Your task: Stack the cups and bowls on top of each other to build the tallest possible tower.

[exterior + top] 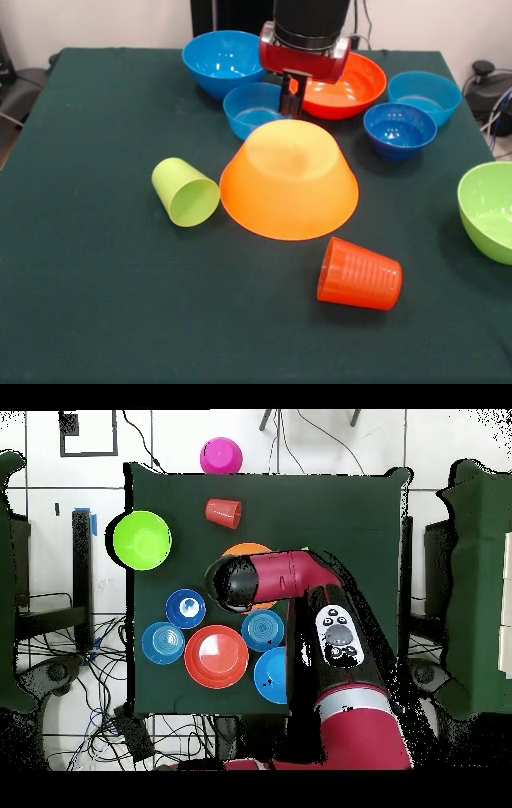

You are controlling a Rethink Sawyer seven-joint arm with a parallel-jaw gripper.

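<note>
The large light-orange bowl [288, 180] stands upside down mid-table; the arm partly covers it in the overhead view [250, 551]. My gripper [291, 102] hangs above it, fingers close together and empty. The lime green cup [186, 192] lies on its side left of the bowl. The ribbed orange cup [360, 274] lies on its side in front of it, and also shows in the overhead view [223, 512]. Nothing is stacked on the upturned bowl.
Behind stand a medium blue bowl [224, 60], a red-orange bowl [346, 84] and three small blue bowls [398, 128] [424, 94]. A lime-green bowl [488, 210] sits at the right edge. A pink bowl [220, 456] lies at the table's edge opposite the robot.
</note>
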